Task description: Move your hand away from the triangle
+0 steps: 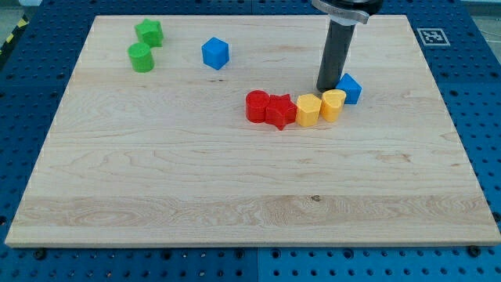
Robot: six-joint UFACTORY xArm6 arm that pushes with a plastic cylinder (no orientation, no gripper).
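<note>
Our tip (326, 88) stands just beside the blue triangle (350, 88), perhaps touching it; there is no pincer. We judge the retreat not yet begun; next, slide leftward.

A lab bench: a wooden worktop (235, 180) sits on a blue perforated plate (477, 94), a fiducial tag (432, 35) at its top-right corner.

Top left of the table (156, 196): two green blocks, a star-ish one (149, 32) w/ a cylinder (142, 57) just below it. Blue cube (214, 52) sits alone nearby. Mid-table row, touching: red cylinder (257, 106), red star (280, 110), yellow hexagon (308, 110), yellow heart (333, 104).
</note>
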